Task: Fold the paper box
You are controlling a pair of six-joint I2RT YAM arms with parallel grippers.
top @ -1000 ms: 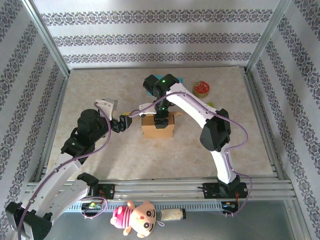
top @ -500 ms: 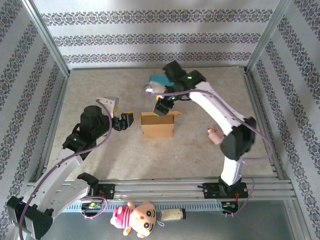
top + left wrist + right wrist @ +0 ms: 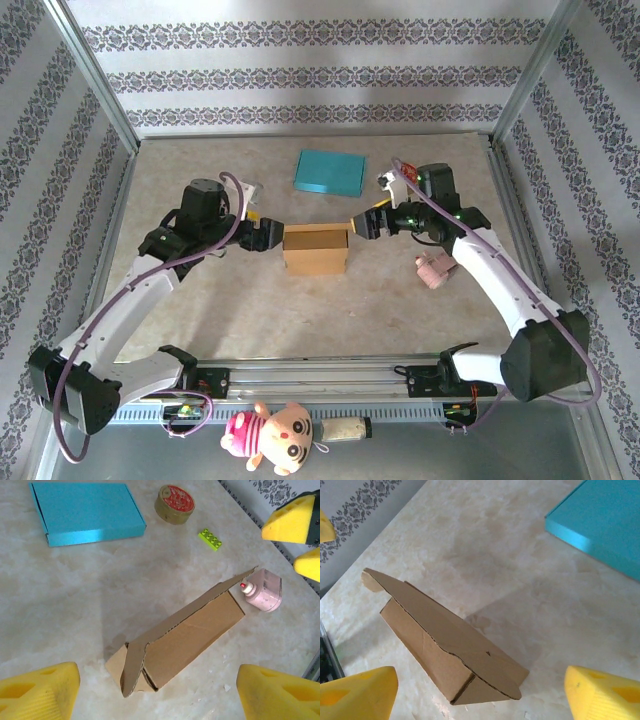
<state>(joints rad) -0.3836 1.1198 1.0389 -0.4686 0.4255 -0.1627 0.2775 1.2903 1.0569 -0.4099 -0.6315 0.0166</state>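
Observation:
The brown cardboard paper box (image 3: 316, 250) lies mid-table, its long lid raised and well open. My left gripper (image 3: 262, 235) stands open just off the box's left end, and my right gripper (image 3: 362, 225) stands open just off its right end; neither touches it. In the left wrist view the box (image 3: 190, 635) lies ahead between my yellow fingertips (image 3: 40, 692), its end flap loose. In the right wrist view the box (image 3: 440, 640) also lies between my wide-apart yellow fingertips (image 3: 605, 695), nothing held.
A flat blue box (image 3: 331, 172) lies behind the paper box. A pink bottle (image 3: 435, 268) lies right of it under the right arm. A tape roll (image 3: 174, 504) and a green brick (image 3: 210, 538) sit at the back right. Patterned walls enclose the table.
My right arm swung from above the box out to its right end and rose, jaws widening. My left arm advanced to the box's left end.

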